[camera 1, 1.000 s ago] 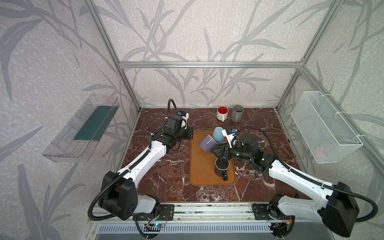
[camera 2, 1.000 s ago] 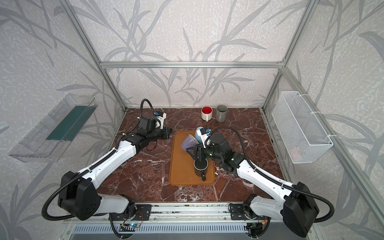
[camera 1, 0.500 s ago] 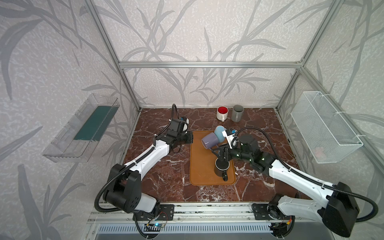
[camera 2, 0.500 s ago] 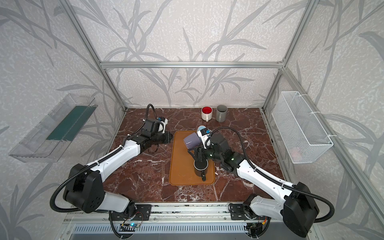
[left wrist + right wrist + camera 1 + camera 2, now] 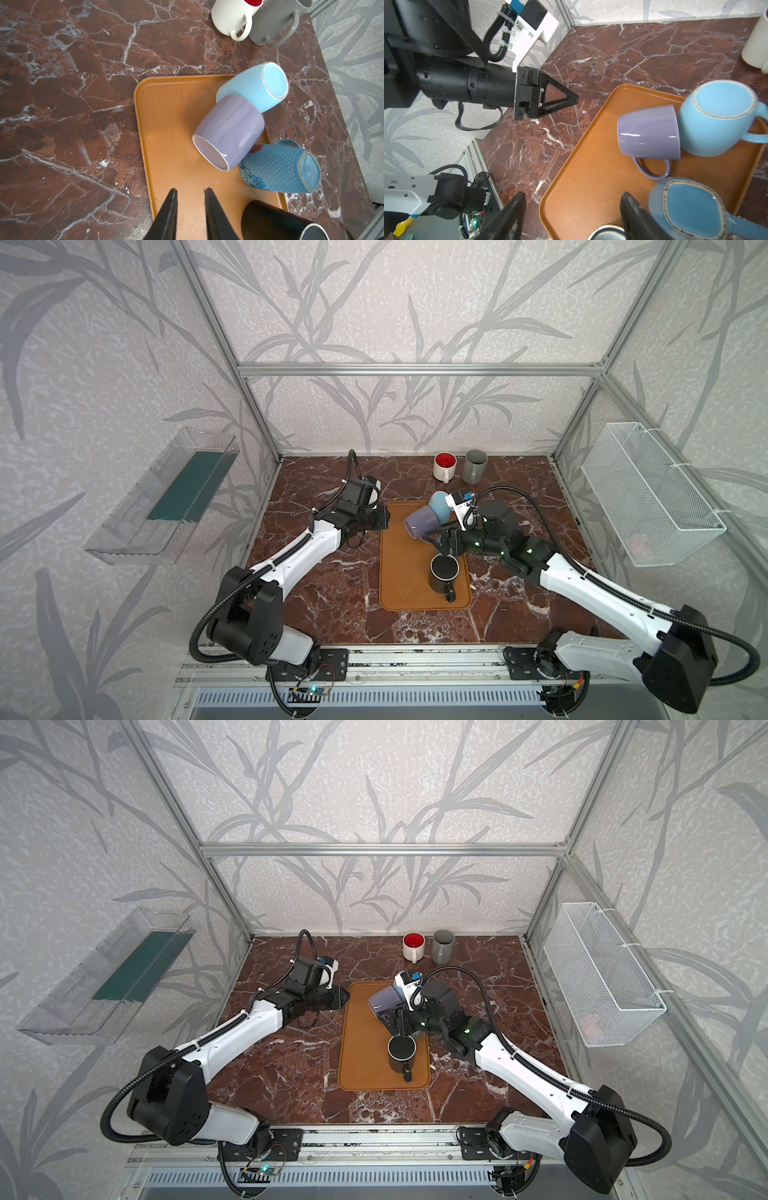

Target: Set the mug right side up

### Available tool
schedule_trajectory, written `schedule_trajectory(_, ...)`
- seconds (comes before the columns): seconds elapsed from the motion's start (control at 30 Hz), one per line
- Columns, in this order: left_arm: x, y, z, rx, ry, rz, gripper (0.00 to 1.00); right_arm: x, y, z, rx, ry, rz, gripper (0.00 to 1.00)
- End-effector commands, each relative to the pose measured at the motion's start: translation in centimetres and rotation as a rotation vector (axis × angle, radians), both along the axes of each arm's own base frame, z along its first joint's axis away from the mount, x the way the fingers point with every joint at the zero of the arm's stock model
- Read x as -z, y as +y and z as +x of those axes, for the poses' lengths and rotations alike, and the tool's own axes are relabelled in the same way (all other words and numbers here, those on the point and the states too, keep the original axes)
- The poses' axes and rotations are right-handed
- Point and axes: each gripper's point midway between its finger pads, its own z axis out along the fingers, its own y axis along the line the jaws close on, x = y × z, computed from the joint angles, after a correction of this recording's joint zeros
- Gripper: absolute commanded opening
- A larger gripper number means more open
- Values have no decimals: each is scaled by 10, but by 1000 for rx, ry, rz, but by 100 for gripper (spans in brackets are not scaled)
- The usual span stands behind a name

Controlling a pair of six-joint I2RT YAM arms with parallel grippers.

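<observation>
The purple mug is lying on its side on the orange tray, leaning on the upturned light blue mug and dotted blue mug. A glancing touch is likely to roll it or jostle them. The left gripper is hovering near its mouth, narrowly parted and empty. The right gripper is hanging wide, holding nothing. The mug is looking glossy lilac, its handle pointing toward the dotted one.
</observation>
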Motion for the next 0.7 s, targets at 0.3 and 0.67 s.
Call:
schedule_trajectory(0.3, -13, -26, 6, 126, 6, 113, 53, -3, -24, 11, 17, 30, -8, 73)
schedule_trajectory(0.67, -5, -53, 16, 363, -12, 194, 99, -7, -47, 13, 67, 27, -8, 73)
